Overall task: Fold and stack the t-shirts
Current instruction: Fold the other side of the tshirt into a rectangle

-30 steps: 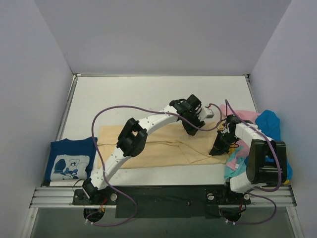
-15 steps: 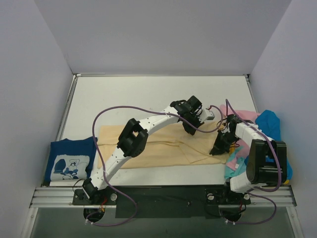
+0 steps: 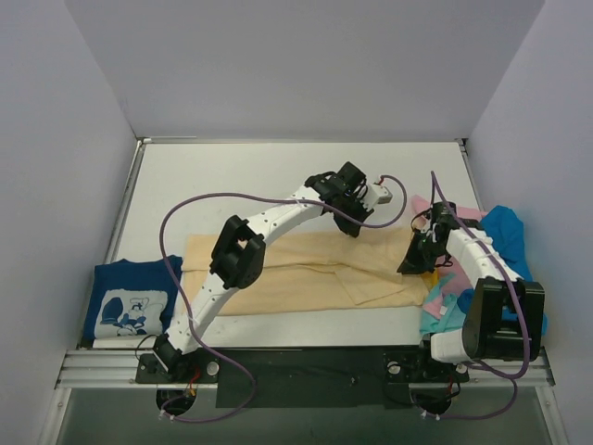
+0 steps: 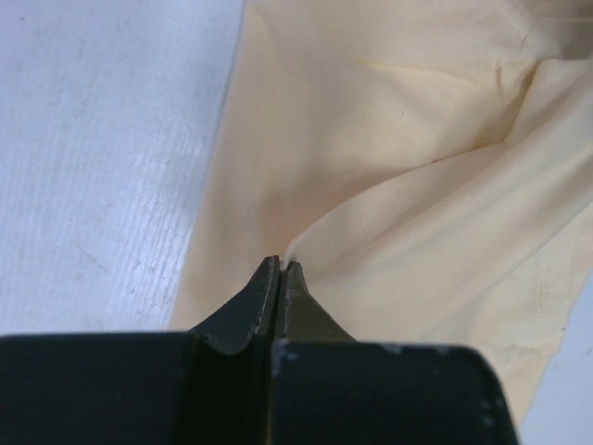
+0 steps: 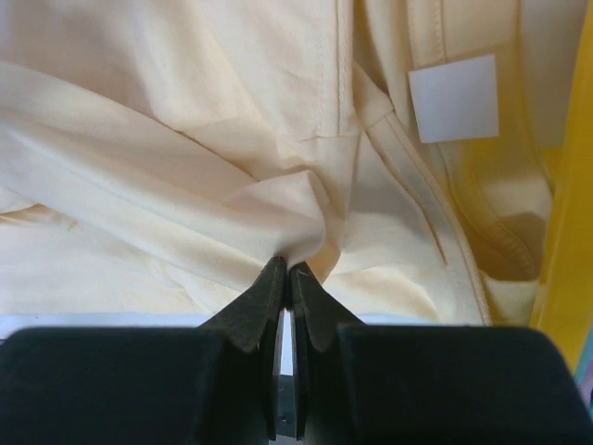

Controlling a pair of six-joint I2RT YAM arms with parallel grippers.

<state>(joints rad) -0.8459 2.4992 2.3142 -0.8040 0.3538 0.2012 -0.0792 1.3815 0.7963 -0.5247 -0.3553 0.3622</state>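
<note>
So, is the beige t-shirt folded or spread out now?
Not fully folded: the beige t-shirt lies long and flat on the table, layers overlapping near its right end. How many folds, cannot tell.

Looks like a robotics lab test cell to me, not anybody's home. Plain white table boxed in by 3 bare pale walls, 2 white robot arms bolted to an aluminium rail at the near edge, purple cables looping loose between the joints.

tan t-shirt soft matt cloth, creased; table white, matt, finely grained
</note>
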